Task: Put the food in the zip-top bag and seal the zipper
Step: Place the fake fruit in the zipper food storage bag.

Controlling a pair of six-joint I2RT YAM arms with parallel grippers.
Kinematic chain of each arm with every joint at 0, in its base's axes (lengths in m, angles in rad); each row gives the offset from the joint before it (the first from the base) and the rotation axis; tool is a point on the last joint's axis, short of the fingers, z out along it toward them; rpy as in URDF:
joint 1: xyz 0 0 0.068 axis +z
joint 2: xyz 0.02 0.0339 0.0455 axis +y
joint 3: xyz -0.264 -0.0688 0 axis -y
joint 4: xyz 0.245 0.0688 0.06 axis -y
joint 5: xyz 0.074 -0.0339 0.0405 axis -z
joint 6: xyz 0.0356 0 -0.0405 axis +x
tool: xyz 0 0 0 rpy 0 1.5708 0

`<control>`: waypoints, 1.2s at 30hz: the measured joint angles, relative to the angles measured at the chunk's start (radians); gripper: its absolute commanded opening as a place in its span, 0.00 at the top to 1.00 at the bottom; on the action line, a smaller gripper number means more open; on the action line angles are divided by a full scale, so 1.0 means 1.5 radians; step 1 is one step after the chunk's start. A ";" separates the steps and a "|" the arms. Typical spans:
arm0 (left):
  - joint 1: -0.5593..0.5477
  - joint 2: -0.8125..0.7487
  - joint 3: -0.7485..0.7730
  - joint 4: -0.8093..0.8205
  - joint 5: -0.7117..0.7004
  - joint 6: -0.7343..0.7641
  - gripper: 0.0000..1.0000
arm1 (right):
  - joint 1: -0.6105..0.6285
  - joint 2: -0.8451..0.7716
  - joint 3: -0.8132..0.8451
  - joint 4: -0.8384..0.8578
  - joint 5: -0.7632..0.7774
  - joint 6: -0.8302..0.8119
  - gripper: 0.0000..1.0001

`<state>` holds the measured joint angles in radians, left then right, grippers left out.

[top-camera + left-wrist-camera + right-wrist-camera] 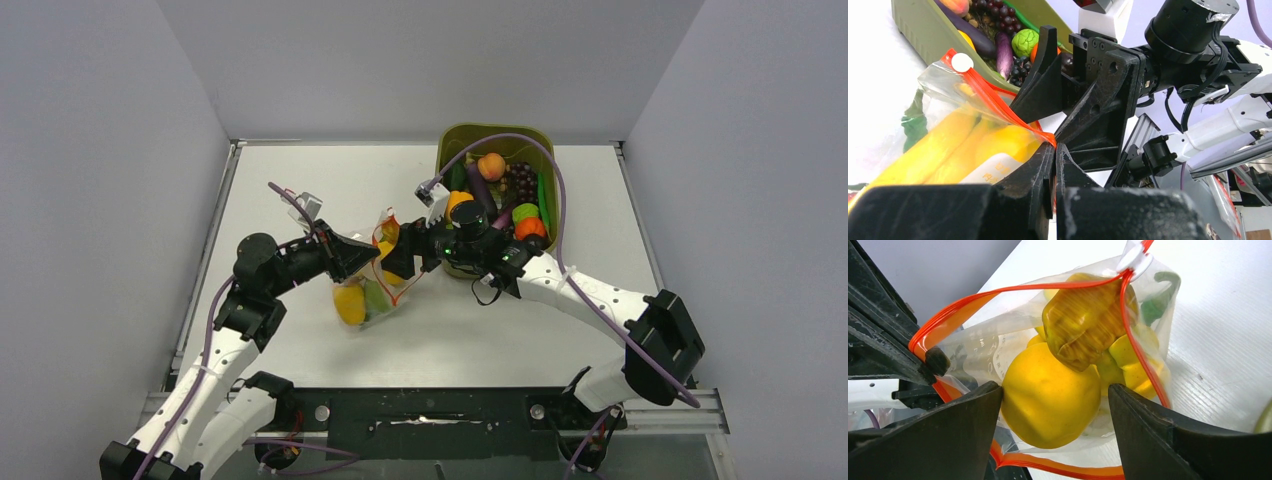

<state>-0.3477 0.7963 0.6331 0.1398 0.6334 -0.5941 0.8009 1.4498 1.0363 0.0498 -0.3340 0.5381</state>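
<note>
The clear zip-top bag (pixel 368 298) hangs open-mouthed between my two grippers, above the table. Inside are yellow fruits (pixel 1050 400), a second darker one (pixel 1083 325), and a green pod (pixel 1158 300). My left gripper (pixel 1054 150) is shut on the end of the red-orange zipper (pixel 998 102); it also shows in the top view (pixel 368 258). The white slider (pixel 1134 257) sits at the far end of the zipper (pixel 998 292). My right gripper (pixel 1055 390) is open at the bag mouth, its fingers either side of the large yellow fruit; it also shows in the top view (pixel 397 260).
The olive-green tub (pixel 450 135) stands at the back right, close behind my right wrist. It holds more toy food: an orange fruit (pixel 491 166), dark grapes (pixel 521 180), a purple aubergine (pixel 998 47) and a pale-green cabbage (pixel 1026 42).
</note>
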 measured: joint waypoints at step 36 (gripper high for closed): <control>0.000 -0.033 -0.015 0.019 0.006 0.003 1.00 | -0.042 -0.073 -0.024 -0.134 0.082 -0.016 0.72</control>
<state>-0.3477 0.7475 0.6102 0.1688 0.6418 -0.5903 0.7380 1.3396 0.9997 -0.1509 -0.2104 0.5140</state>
